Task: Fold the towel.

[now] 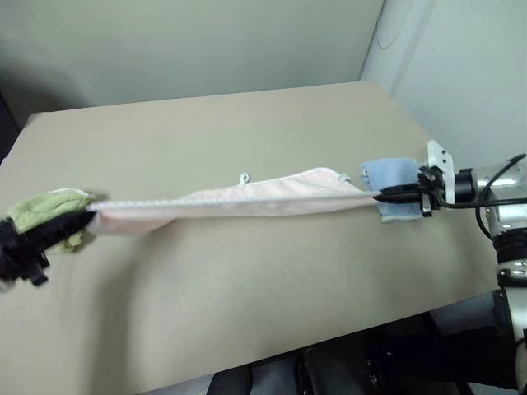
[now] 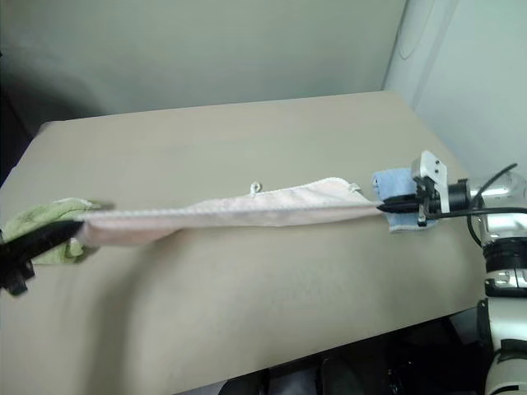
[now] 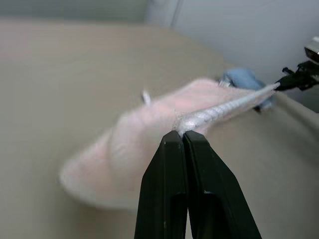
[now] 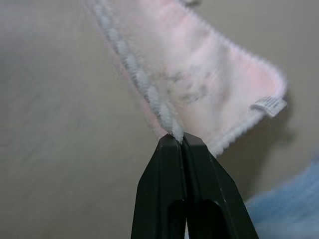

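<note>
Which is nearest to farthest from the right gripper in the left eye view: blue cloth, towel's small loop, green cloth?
From the right gripper, shut on the towel:
1. Blue cloth, right beside the gripper at the table's right side.
2. Towel's small loop, mid-table along the far edge of the towel.
3. Green cloth, far left, by the left gripper.

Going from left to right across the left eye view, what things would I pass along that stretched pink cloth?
Left gripper by the green cloth → pink towel stretched between → right gripper in front of the blue cloth.
</note>
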`<action>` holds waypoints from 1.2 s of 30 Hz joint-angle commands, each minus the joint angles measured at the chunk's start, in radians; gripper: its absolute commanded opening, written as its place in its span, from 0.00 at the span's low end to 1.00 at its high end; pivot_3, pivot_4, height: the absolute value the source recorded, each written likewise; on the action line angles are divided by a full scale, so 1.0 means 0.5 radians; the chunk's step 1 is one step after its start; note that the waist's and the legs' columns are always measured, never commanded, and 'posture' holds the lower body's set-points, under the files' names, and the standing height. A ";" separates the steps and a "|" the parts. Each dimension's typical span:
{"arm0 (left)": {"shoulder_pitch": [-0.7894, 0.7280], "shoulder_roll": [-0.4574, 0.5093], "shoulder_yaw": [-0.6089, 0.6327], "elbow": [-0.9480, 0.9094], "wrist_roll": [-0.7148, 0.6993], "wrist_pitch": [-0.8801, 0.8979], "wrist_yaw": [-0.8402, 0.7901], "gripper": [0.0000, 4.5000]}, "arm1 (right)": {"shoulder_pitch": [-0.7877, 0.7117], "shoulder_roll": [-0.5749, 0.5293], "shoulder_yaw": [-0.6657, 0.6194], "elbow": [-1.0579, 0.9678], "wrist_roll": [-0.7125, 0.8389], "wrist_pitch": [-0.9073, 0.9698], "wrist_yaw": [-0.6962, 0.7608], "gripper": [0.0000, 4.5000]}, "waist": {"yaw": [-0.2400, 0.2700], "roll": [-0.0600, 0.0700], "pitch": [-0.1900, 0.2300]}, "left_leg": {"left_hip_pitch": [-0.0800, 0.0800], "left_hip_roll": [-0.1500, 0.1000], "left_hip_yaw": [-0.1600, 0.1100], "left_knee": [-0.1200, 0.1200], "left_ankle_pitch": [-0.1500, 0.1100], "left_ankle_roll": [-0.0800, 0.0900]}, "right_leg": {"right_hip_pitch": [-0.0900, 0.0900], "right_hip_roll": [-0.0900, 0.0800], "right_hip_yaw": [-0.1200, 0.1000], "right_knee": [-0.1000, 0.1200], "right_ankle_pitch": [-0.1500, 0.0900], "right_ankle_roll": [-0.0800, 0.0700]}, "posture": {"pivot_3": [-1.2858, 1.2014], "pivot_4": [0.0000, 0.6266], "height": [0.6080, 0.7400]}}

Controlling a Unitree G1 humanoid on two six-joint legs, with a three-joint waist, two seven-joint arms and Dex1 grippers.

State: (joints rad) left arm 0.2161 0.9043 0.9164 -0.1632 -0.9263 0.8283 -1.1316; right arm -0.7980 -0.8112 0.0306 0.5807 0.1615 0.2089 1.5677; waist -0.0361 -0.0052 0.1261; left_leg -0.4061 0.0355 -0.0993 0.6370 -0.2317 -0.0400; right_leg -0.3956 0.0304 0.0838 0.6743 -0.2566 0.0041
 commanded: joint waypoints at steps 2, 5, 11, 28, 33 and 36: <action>0.193 0.008 0.023 -0.109 0.095 -0.076 -0.053 0.01 | 0.015 -0.096 0.049 -0.093 0.067 -0.015 0.093 0.00 | 0.001 0.000 0.000 | 0.003 0.000 0.001 0.000 0.000 0.000 | 0.002 0.000 0.001 0.002 0.000 0.000 | 0.52 0.24 1.00; 0.186 -0.004 -0.010 -0.102 0.085 -0.084 -0.022 0.01 | -0.048 -0.047 0.059 0.003 0.011 -0.075 0.034 0.00 | 0.014 0.000 0.000 | 0.006 0.000 0.001 0.001 0.000 0.000 | 0.005 0.000 0.001 0.002 -0.001 0.000 | 0.52 0.24 1.00; -0.136 0.003 -0.138 0.084 0.115 -0.069 0.240 0.01 | -0.343 0.116 0.133 0.424 -0.218 -0.320 -0.342 0.00 | 0.018 0.002 0.000 | 0.009 0.000 0.001 0.003 0.000 0.001 | 0.005 0.000 0.001 0.007 0.000 0.001 | 0.52 0.24 1.00; -1.003 -0.062 -1.070 0.946 0.958 -0.681 0.642 0.01 | -0.880 0.575 0.335 1.352 -0.752 -0.715 -1.359 0.00 | 0.023 0.003 0.000 | -0.010 0.000 -0.001 -0.005 -0.001 -0.003 | -0.015 -0.001 0.000 0.003 -0.001 0.000 | 0.52 0.24 1.00; -1.015 -0.065 -1.136 0.957 0.987 -0.692 0.609 0.01 | -0.881 0.601 0.341 1.388 -0.807 -0.746 -1.440 0.00 | 0.022 0.003 0.000 | -0.023 0.000 -0.001 -0.005 0.005 -0.013 | -0.029 -0.001 0.000 0.004 -0.001 0.000 | 0.52 0.24 1.00; -1.018 -0.067 -1.134 0.960 0.994 -0.694 0.604 0.01 | -0.883 0.604 0.330 1.396 -0.821 -0.752 -1.444 0.00 | 0.021 0.003 0.000 | -0.023 0.000 -0.001 -0.005 0.003 -0.010 | -0.029 -0.001 0.000 0.005 -0.001 0.000 | 0.52 0.24 1.00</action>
State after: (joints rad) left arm -0.2827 0.8601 0.3335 0.3143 -0.4338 0.4994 -0.8257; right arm -1.2054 -0.4990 0.2016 1.2872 -0.2413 -0.1523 0.8701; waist -0.0254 -0.0037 0.1261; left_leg -0.4178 0.0355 -0.1000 0.6345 -0.2303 -0.0449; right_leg -0.4101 0.0299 0.0837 0.6769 -0.2569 0.0040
